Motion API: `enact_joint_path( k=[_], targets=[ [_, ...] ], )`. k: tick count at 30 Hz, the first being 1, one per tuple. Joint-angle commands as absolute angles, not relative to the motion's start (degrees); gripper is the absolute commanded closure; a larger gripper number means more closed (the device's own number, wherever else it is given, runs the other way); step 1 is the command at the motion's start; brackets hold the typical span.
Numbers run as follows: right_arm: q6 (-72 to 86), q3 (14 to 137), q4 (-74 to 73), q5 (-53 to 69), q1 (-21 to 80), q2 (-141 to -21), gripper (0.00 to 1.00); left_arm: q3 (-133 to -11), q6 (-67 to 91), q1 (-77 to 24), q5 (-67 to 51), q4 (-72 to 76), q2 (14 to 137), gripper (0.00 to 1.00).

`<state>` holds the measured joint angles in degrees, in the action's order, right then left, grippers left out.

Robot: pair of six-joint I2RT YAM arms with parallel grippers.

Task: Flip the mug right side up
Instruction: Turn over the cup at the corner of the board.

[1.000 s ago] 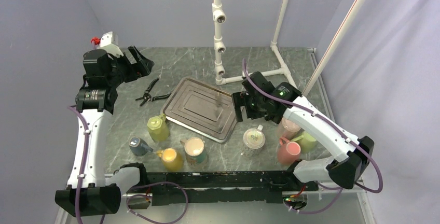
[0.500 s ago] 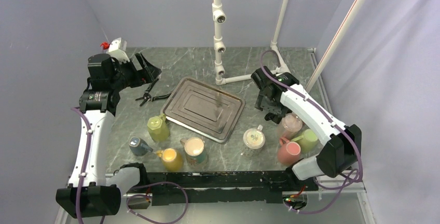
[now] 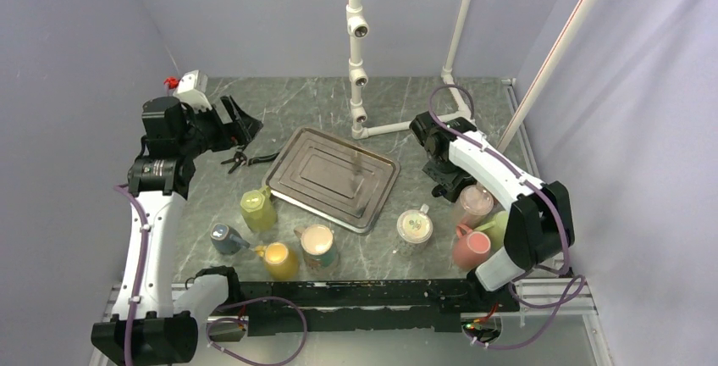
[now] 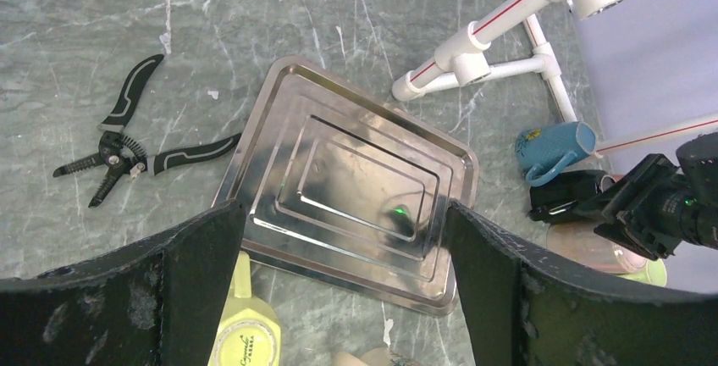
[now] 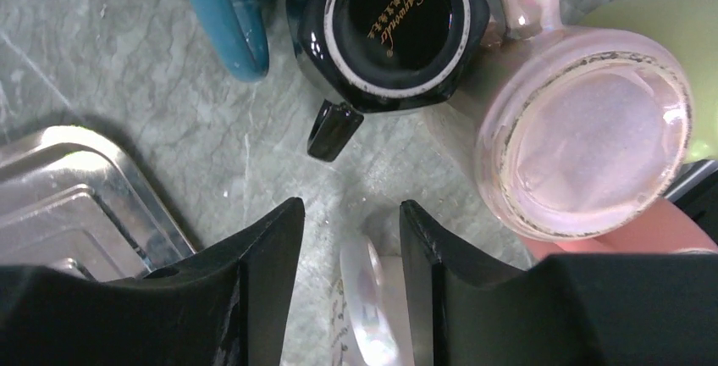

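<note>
Hovering w/ fingers part-spread, empty, R gripper (image 5: 351, 213) sits just short of upside-down black mug (image 5: 394, 23), handle twd it.

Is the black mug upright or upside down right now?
Upside down. In the right wrist view the black mug shows its flat base, with rough foot ring and printed brand name, facing up.

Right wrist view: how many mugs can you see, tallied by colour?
Pink: 2, the pale pink mug and the coral mug
Black mug: 1
Teal mug: 1
Green mug: 1
White mug: 1, handle only
Total: 6
</note>
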<state>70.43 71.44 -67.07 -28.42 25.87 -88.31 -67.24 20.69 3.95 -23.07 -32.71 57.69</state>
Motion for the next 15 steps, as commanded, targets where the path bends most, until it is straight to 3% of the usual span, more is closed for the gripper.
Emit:
enact_joint_path(
  k=[1, 15],
  targets=[
    [76.6, 70.7, -64.2, -31.5, 24.5, -89.5, 0.52, -66.3, 20.6, 4.1, -22.7, -33.4, 54.9, 0.06],
    [79.9, 68.0, -58.7, -33.8, 22.2, -95.3, 0.56, -64.8, 21.1, 4.2, -20.4, -35.9, 52.2, 0.06]
  ],
)
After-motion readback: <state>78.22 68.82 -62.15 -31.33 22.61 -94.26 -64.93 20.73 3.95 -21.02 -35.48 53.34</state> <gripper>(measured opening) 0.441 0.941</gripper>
